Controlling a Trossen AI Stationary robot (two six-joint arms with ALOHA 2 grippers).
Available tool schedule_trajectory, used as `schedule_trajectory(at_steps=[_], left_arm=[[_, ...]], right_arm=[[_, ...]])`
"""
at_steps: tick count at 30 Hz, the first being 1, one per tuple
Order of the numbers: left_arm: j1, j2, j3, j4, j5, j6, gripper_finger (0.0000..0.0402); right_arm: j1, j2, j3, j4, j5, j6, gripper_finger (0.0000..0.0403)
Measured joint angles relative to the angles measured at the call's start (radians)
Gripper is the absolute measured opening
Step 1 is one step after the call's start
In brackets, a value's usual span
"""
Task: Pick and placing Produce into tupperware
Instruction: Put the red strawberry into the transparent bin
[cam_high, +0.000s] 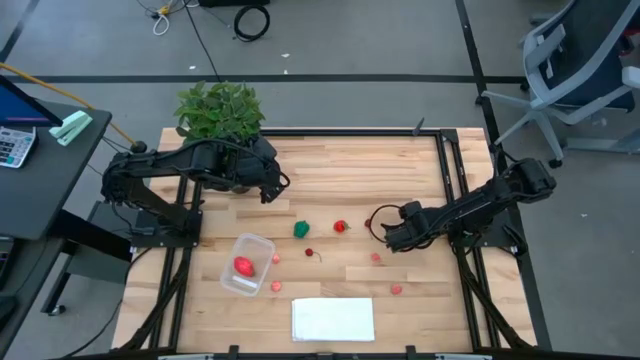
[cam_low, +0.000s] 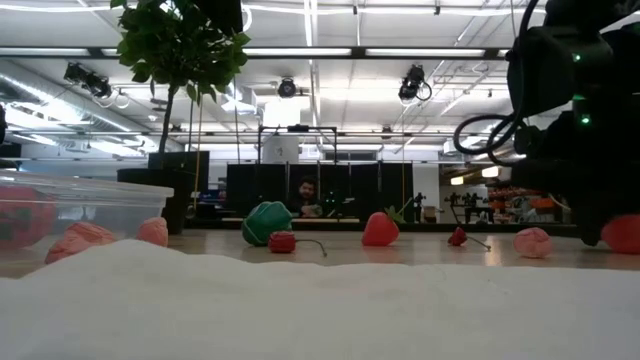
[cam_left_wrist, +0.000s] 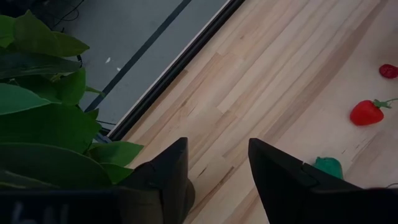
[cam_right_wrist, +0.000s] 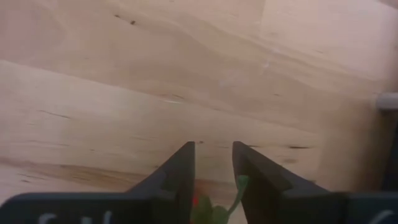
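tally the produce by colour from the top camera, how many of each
red pieces: 4
pink pieces: 4
green piece: 1
total: 9 showing from above

No legible text, label, brand or no. is to be found in any view. Pale marks are seen on the left gripper (cam_left_wrist: 214, 168) body and the right gripper (cam_right_wrist: 214, 163) body in the wrist views, but they are cut off at the pic edge and can't be read. Keys on the calculator (cam_high: 14, 146) beside the table are too small to be made out.
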Motion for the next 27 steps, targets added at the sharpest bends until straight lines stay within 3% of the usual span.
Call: schedule_trajectory(at_steps=[6, 14, 17, 27], left_arm=[[0.000, 0.000, 0.000, 0.000, 0.000, 0.000, 0.0174], [0.000, 0.000, 0.000, 0.000, 0.000, 0.000, 0.0176], [0.000, 0.000, 0.000, 0.000, 0.000, 0.000, 0.0173], [0.000, 0.000, 0.000, 0.000, 0.000, -0.001, 0.0177]], right_arm=[[0.000, -0.001, 0.000, 0.005, 0.000, 0.008, 0.0099], [0.000, -0.001, 0.000, 0.042, 0.007, -0.076, 0.0018], [0.000, -0.001, 0.000, 0.081, 0.049, -0.136, 0.0007], [0.000, -0.002, 0.039, 0.580, 0.208, -0.608, 0.0005]])
